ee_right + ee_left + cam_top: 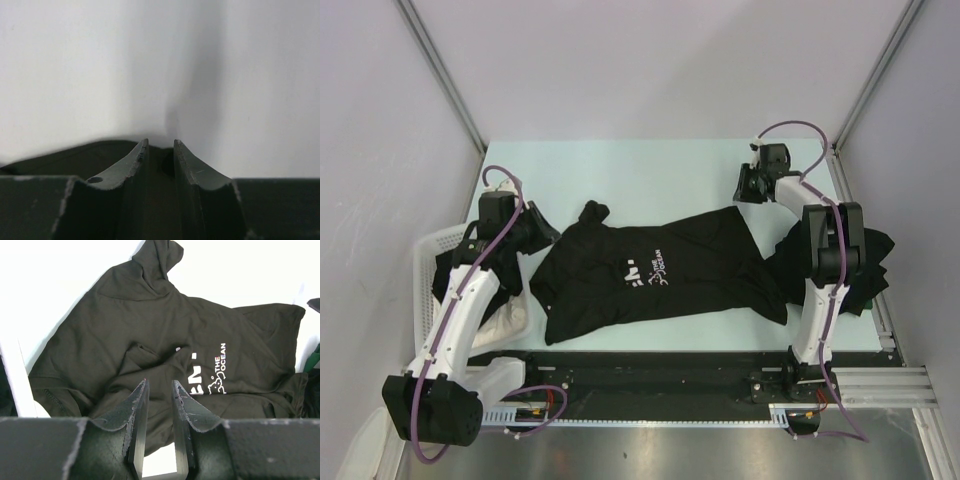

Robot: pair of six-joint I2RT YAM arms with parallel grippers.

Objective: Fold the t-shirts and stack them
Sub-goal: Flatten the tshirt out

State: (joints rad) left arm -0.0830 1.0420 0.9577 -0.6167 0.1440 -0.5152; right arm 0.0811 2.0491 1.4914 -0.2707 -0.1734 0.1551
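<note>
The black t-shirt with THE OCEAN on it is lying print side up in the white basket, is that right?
Not quite: the black t-shirt lies print side up on the table, not in the white basket; the top external view shows it.

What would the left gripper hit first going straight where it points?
The left gripper likely meets the black t-shirt first, at the rumpled fold beside its white print; depth unclear.
</note>
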